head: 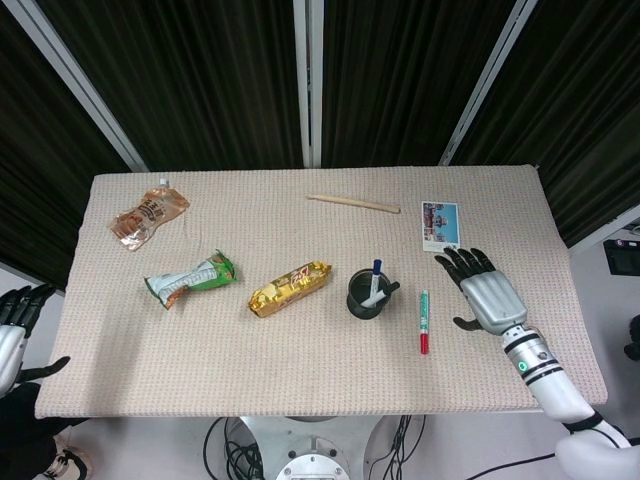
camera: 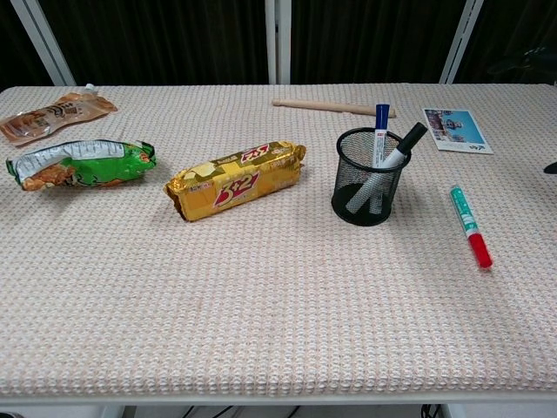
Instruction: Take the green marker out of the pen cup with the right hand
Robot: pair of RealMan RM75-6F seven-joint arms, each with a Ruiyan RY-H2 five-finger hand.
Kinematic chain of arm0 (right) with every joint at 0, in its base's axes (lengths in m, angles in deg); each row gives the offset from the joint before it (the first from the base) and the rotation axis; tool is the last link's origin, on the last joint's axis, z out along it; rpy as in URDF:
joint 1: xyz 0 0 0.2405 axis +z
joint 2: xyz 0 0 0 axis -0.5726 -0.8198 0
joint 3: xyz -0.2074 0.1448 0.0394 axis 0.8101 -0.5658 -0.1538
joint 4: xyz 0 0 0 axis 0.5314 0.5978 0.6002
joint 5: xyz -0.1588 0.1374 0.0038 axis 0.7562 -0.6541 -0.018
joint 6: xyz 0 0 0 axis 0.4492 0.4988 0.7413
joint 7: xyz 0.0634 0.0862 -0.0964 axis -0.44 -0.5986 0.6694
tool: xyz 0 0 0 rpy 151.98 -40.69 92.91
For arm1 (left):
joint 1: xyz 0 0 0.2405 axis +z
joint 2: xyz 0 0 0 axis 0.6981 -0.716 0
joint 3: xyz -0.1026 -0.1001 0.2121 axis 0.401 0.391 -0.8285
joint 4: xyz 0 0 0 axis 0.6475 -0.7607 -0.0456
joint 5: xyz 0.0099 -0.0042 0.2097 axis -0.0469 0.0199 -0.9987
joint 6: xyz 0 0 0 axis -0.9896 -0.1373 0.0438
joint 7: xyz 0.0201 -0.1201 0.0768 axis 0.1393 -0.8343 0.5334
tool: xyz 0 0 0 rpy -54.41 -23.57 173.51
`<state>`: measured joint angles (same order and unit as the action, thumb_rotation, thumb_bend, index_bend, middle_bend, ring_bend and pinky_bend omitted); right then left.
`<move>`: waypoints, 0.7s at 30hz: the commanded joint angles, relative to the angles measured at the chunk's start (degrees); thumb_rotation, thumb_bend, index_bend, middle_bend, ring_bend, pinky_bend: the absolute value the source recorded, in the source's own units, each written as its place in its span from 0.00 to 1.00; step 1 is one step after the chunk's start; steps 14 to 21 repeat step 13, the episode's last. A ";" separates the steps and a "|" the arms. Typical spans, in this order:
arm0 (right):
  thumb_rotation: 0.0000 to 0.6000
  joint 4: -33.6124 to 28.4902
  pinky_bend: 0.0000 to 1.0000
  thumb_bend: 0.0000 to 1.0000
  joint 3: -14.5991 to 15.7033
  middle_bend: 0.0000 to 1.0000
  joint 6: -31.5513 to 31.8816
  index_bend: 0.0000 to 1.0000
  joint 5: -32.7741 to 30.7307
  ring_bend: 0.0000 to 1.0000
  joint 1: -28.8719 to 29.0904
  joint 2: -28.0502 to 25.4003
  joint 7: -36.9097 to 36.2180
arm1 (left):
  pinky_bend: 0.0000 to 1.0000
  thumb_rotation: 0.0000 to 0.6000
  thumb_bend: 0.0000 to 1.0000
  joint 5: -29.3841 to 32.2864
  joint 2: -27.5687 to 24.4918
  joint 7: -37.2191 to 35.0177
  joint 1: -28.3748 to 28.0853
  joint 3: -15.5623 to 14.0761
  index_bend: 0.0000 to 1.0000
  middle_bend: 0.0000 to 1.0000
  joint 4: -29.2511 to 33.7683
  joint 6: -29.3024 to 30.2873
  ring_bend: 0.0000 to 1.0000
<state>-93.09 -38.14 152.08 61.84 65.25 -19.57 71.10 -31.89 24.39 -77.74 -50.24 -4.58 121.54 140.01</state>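
The green marker (head: 423, 320) with a red cap lies flat on the table cloth, right of the black mesh pen cup (head: 367, 294). In the chest view the green marker (camera: 469, 224) rests apart from the pen cup (camera: 366, 177), which holds a blue-capped and a black-capped pen. My right hand (head: 488, 294) hovers open to the right of the marker, fingers spread, holding nothing. Only a fingertip of it shows at the chest view's right edge. My left hand (head: 14, 325) sits off the table's left edge, fingers apart and empty.
A yellow snack bar (head: 290, 287) lies left of the cup, a green wrapper (head: 190, 278) further left, an orange pouch (head: 148, 215) at the far left. A wooden stick (head: 352, 202) and a photo card (head: 440, 223) lie near the back edge.
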 commanded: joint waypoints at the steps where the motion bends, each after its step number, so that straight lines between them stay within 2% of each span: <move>1: 1.00 -1.36 0.00 0.08 2.78 0.00 10.69 0.00 6.30 0.00 -7.89 -3.76 -3.26 | 0.02 1.00 0.13 -0.63 0.22 0.60 -0.04 0.30 0.08 0.04 0.16 0.96 0.00; 5: 1.00 3.59 0.00 0.08 4.27 0.00 21.07 0.00 7.25 0.00 -16.19 -3.98 -4.86 | 0.02 1.00 0.13 -1.44 0.52 1.88 -0.08 0.93 0.08 0.03 0.60 2.68 0.00; 9: 1.00 8.86 0.00 0.09 4.05 0.00 27.73 0.00 5.06 0.00 -22.45 -1.45 -5.63 | 0.02 1.00 0.13 -1.43 0.44 2.91 -0.35 1.72 0.08 0.03 0.95 3.51 0.00; 13: 1.00 12.41 0.00 0.09 3.66 0.00 29.50 0.00 4.73 0.00 -25.85 0.31 -11.57 | 0.02 1.00 0.13 -1.33 0.36 3.46 -0.62 2.05 0.08 0.03 1.20 3.54 0.00; 21: 1.00 12.41 0.00 0.09 3.66 0.00 29.50 0.00 4.73 0.00 -25.85 0.31 -11.57 | 0.02 1.00 0.13 -1.33 0.36 3.46 -0.62 2.05 0.08 0.03 1.20 3.54 0.00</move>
